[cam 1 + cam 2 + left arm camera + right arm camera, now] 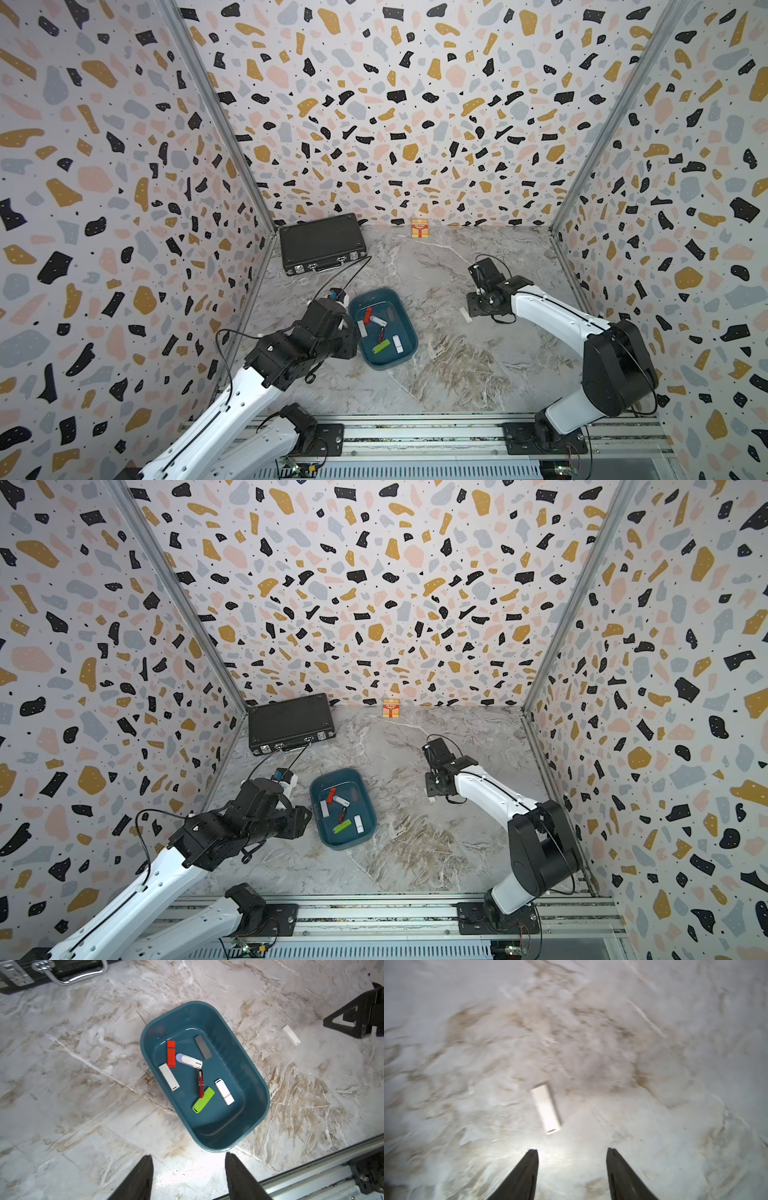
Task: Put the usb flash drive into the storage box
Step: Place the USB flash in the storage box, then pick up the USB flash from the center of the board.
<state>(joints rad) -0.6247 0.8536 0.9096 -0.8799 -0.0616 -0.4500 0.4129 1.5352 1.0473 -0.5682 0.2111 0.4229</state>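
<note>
I see the white drive [546, 1108] flat on the table [457, 374], at the box's [405, 324] three o'clock, outside it. The right gripper [572, 1150] hovers close by it, jaws parted, empty. The left gripper [188, 1156], at the box's nine o'clock, is likewise parted and empty. Seven other drives [203, 1099] lie inside.

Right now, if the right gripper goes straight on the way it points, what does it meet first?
Probably the white flash drive on the marble table, just ahead of the open right gripper. The drive sits slightly off-centre, so bare table is possible.
</note>
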